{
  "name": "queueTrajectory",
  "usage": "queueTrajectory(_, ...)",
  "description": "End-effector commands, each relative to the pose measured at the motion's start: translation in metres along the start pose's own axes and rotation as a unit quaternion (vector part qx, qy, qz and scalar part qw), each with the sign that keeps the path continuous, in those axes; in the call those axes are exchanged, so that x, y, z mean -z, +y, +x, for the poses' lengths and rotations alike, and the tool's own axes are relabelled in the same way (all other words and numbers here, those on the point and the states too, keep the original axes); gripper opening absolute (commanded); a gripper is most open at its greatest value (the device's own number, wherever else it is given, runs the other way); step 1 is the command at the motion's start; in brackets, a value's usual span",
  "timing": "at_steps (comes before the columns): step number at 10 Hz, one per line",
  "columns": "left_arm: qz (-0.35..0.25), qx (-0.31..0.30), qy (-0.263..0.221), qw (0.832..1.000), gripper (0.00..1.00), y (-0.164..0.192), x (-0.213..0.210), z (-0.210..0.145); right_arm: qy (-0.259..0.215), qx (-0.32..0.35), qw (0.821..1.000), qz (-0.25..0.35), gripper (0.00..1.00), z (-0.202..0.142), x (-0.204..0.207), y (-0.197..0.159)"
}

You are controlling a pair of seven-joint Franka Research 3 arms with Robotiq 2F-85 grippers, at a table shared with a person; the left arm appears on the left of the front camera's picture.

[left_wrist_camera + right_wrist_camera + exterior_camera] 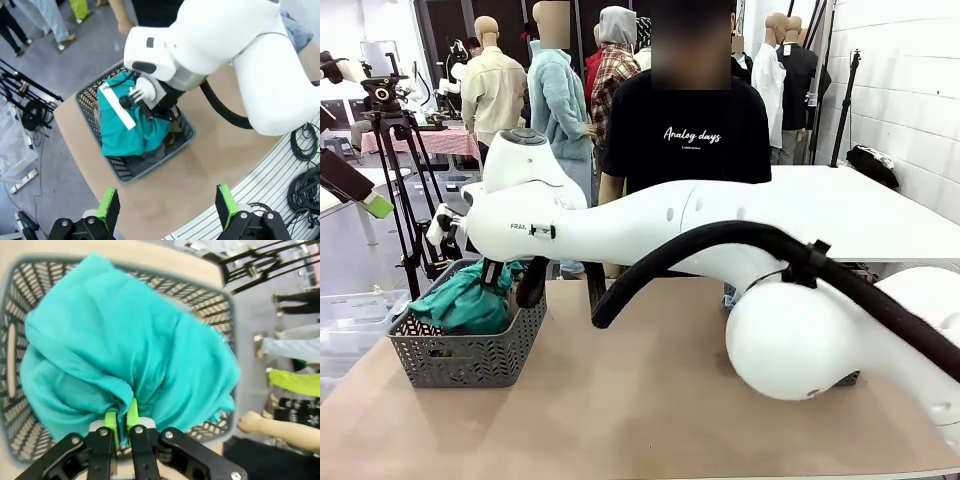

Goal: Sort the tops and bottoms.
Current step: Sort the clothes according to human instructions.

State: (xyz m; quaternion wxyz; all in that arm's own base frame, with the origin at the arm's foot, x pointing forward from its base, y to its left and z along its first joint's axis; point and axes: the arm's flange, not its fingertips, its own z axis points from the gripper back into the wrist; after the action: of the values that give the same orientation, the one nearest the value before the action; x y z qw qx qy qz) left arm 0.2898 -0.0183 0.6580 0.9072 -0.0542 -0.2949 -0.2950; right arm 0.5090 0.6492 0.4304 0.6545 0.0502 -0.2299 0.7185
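Currently the right gripper [120, 422] is pinched closed on a fold of the teal top [125, 355], which lies in the basket [470, 362]. Left gripper [167, 205] hangs above the surface [200, 165] near the basket, fingers spread wide, holding nothing.

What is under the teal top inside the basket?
In the basket, the teal top covers grey and tan cloth at its edge; the rest is hidden. The right gripper pinches the top.

soft teal cloth top [125, 355], plastic basket [470, 362]

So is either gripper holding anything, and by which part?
The right gripper pinches a fold of the teal top over the basket. The left gripper is open, holding nothing.
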Motion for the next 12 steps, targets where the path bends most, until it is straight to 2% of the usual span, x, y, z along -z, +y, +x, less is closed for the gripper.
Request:
queueTrajectory(1, 0.002, -0.001, -0.001, 1.000, 1.00, 0.001, -0.002, 0.000, 0.005, 0.007, 0.999, 0.034, 0.00, 0.033, 0.024, -0.031)
queueTrajectory(4, 0.002, -0.001, -0.001, 1.000, 1.00, 0.001, -0.002, 0.000, 0.020, 0.001, 0.999, 0.044, 0.00, 0.038, 0.044, -0.032)
queueTrajectory(7, 0.002, -0.001, -0.001, 1.000, 1.00, 0.001, -0.002, 0.000, 0.010, 0.013, 1.000, 0.022, 0.00, 0.033, 0.022, -0.031)
queueTrajectory(8, 0.002, -0.001, -0.001, 1.000, 1.00, 0.001, -0.002, 0.000, 0.004, 0.010, 1.000, 0.016, 0.12, 0.032, 0.009, -0.029)
queueTrajectory(12, 0.002, -0.001, -0.001, 1.000, 1.00, 0.001, -0.002, 0.000, -0.022, 0.017, 1.000, -0.010, 0.91, 0.031, -0.036, -0.023)
